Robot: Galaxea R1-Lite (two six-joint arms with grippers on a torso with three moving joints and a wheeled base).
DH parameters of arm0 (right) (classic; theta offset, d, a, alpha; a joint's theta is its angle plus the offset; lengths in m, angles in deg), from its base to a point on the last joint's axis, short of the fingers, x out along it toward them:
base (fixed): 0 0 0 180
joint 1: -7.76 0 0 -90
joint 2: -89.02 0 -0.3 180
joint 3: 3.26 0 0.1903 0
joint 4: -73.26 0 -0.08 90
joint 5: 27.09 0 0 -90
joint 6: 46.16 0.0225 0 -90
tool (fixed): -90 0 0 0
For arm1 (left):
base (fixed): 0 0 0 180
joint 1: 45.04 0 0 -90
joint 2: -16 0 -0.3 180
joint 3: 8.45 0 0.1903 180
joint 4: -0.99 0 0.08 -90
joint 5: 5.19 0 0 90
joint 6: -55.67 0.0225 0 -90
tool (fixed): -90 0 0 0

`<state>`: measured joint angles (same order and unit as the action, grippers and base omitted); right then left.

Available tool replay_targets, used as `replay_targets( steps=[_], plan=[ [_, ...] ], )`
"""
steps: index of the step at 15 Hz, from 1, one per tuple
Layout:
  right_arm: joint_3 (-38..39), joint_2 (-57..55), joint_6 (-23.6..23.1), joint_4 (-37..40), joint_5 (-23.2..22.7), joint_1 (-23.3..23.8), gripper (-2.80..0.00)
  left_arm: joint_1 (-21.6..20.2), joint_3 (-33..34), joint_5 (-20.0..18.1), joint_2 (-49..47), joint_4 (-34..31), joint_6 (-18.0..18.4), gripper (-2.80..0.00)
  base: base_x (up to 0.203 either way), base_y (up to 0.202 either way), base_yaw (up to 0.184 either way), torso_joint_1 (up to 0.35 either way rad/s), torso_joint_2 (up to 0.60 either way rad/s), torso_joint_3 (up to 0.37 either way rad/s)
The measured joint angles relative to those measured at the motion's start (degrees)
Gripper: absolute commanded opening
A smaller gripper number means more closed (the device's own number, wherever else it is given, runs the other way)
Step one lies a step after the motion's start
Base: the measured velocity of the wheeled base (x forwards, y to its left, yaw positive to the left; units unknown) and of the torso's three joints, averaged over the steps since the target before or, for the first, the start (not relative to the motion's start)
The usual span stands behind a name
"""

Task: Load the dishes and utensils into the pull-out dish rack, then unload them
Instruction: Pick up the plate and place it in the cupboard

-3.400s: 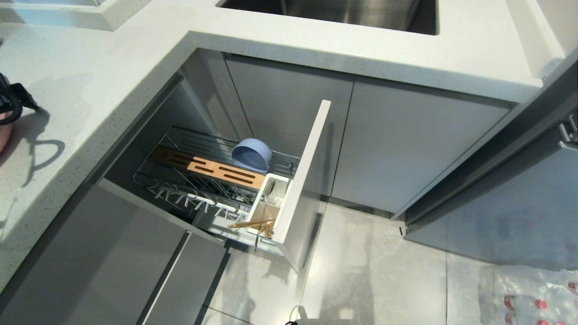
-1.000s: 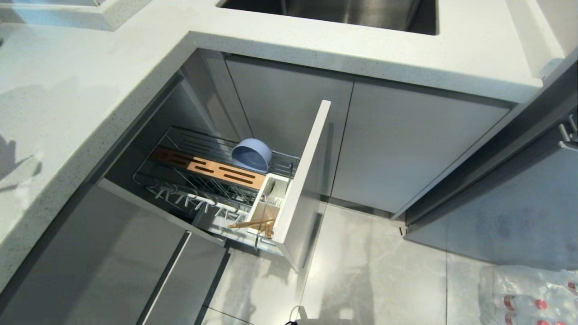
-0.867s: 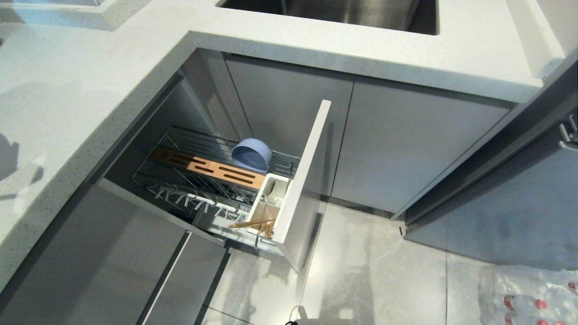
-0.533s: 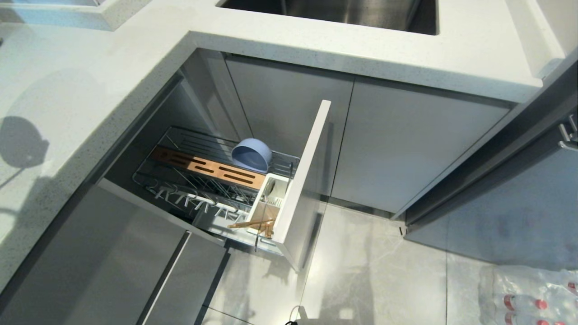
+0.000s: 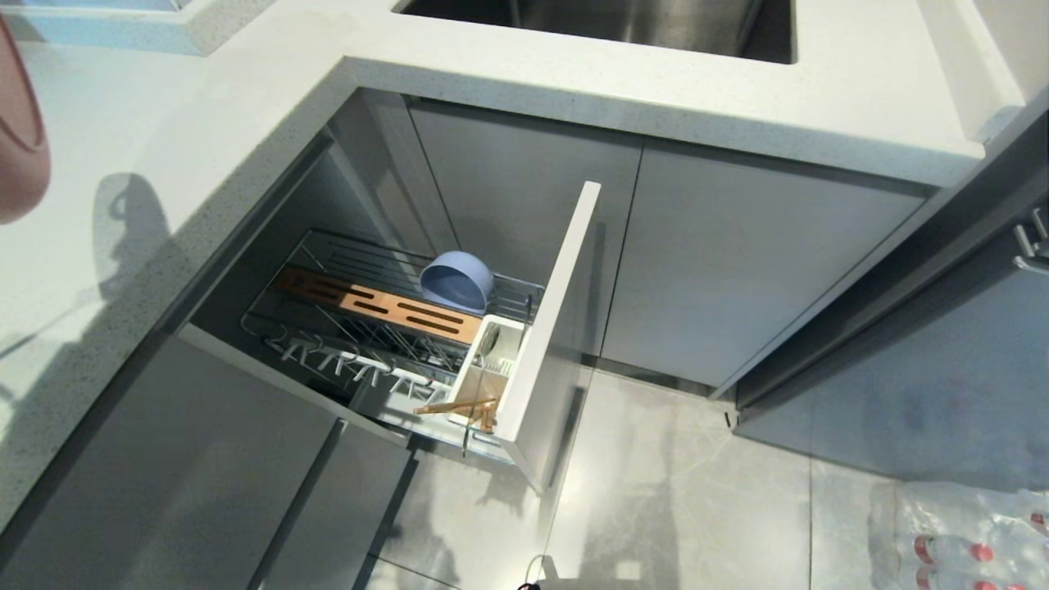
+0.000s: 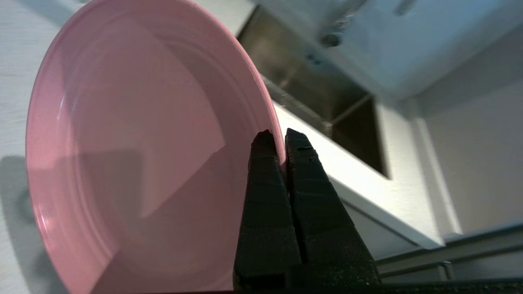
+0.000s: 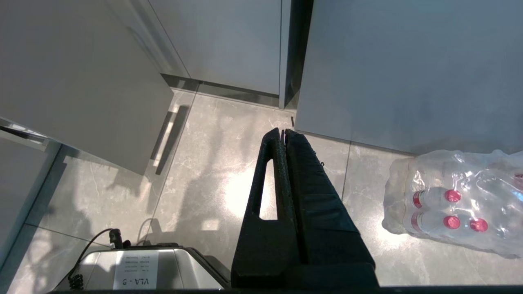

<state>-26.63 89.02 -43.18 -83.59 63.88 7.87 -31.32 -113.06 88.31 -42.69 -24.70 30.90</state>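
Observation:
The salmon-pink plate fills the left wrist view, held on edge above the counter, and my left gripper is shut on its rim. In the head view only the plate's edge shows at the far left over the worktop. The pull-out dish rack stands pulled out. The blue-grey bowl rests on its side in the wire basket by the wooden insert. The chopsticks lie across the white cutlery holder. The spoon is not clearly visible. My right gripper hangs shut over the floor.
The white worktop wraps the corner above the rack, with a steel sink behind. Plain grey cabinet doors stand to the right. A shrink-wrapped pack of bottles lies on the tiled floor at the lower right.
The pink plate has come into the head view at the far left, and its shadow has slid rightward across the worktop. The rack and its contents have not moved.

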Motion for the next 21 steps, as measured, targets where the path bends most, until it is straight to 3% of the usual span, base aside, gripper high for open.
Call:
replay_targets(
  steps=[3, 6, 8, 10, 14, 16, 18, 21],
  plan=[
    [0.0, 0.0, 0.0, 0.0, 0.0, 0.0, -2.80, 5.6, 6.2, 0.2, 1.0, 11.5, -1.1, -2.80, 0.000, 0.000, 0.000, 0.000, 0.00, 0.000],
    [0.0, 0.0, 0.0, 0.0, 0.0, 0.0, -2.80, 12.4, 8.2, 2.0, 1.2, 14.0, -4.6, -2.80, 0.000, 0.000, 0.000, 0.000, 0.00, 0.000],
    [0.0, 0.0, 0.0, 0.0, 0.0, 0.0, -2.80, 17.2, 8.4, 5.1, 0.3, 14.4, -6.0, -2.80, 0.000, 0.000, 0.000, 0.000, 0.00, 0.000],
    [0.0, 0.0, 0.0, 0.0, 0.0, 0.0, -2.80, 22.3, 8.1, 11.3, -2.4, 15.5, -6.1, -2.80, 0.000, 0.000, 0.000, 0.000, 0.00, 0.000],
    [0.0, 0.0, 0.0, 0.0, 0.0, 0.0, -2.80, 33.3, 4.8, 30.0, -11.9, 19.7, -6.1, -2.80, 0.000, 0.000, 0.000, 0.000, 0.00, 0.000],
    [0.0, 0.0, 0.0, 0.0, 0.0, 0.0, -2.80, 35.6, 5.2, 35.3, -16.6, 27.0, -6.0, -2.80, 0.000, 0.000, 0.000, 0.000, 0.00, 0.000],
    [0.0, 0.0, 0.0, 0.0, 0.0, 0.0, -2.80, 34.8, 8.1, 36.0, -20.1, 33.0, -6.2, -2.80, 0.000, 0.000, 0.000, 0.000, 0.00, 0.000],
    [0.0, 0.0, 0.0, 0.0, 0.0, 0.0, -2.80, 32.6, 12.1, 38.7, -23.5, 34.5, -10.1, -2.80, 0.000, 0.000, 0.000, 0.000, 0.00, 0.000]
  ],
)
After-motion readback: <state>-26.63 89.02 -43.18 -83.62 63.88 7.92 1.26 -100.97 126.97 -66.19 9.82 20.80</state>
